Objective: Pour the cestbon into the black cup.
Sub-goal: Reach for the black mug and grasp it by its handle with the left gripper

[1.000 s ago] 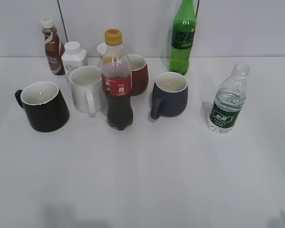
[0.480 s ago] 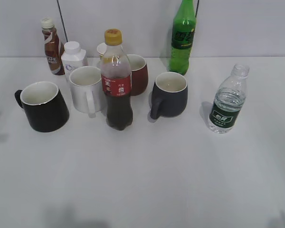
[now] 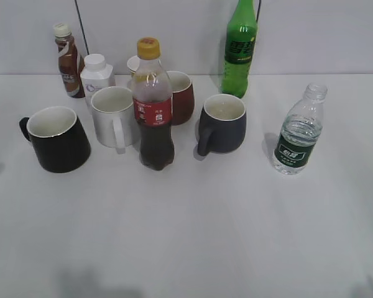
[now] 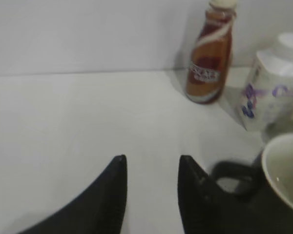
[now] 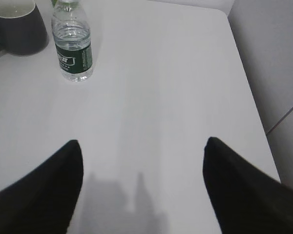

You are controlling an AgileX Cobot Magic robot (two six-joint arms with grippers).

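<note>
On a white table (image 3: 236, 223), the small clear plastic water bottle with a dark green label (image 3: 298, 133), uncapped, stands upright at the right side, apart from everything else. The glossy black tapered mug with a white inside (image 3: 55, 138) sits at the far left, its loop handle pointing left. Between them, left to right, stand a white mug (image 3: 114, 115), a red-labelled cola bottle with a yellow cap (image 3: 153, 105), a dark red mug (image 3: 181, 96) behind it, and a matte grey-blue mug (image 3: 222, 123). Against the back wall are a brown coffee bottle (image 3: 66, 61), a white plastic bottle (image 3: 96, 75) and a tall green soda bottle (image 3: 239, 48).

My left gripper (image 4: 150, 163) hovers over bare table with its fingers a narrow gap apart, holding nothing; the black mug's handle and rim lie just to its right. My right gripper (image 5: 142, 151) is spread wide and empty above the table, with the water bottle well ahead to its left.
</note>
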